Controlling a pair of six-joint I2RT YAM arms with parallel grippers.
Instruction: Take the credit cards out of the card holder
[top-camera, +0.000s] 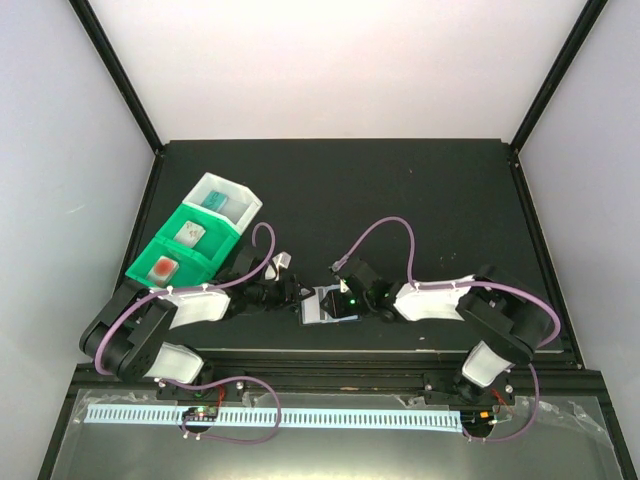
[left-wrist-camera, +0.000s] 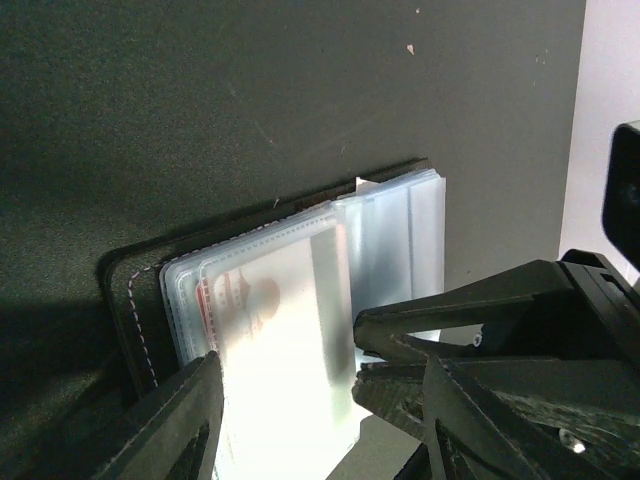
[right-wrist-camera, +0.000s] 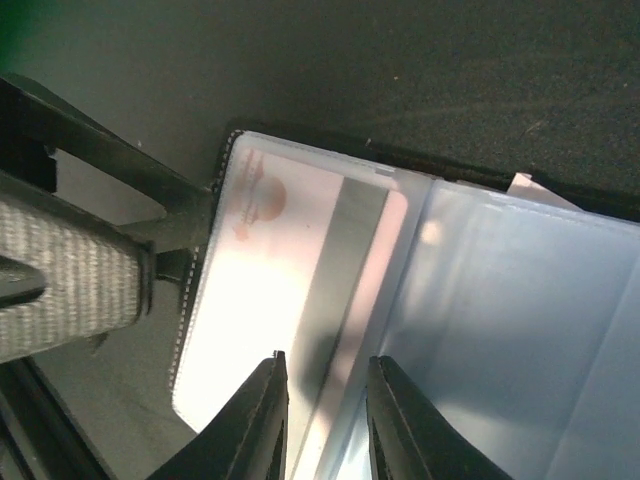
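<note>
Black table (top-camera: 420, 200): my left gripper (top-camera: 290, 292) straddles the card holder (left-wrist-camera: 125, 300), grip unclear. My right gripper (right-wrist-camera: 325, 375), narrow, meets the red-marked card (right-wrist-camera: 270, 270), hold unclear.

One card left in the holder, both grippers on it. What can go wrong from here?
1. The right gripper straddles the clear sleeve as well as the card. It may pinch plastic and drag the whole holder instead of sliding the card out.
2. The left gripper seems to touch only the holder's edge, so a hard pull might slip it loose.
</note>
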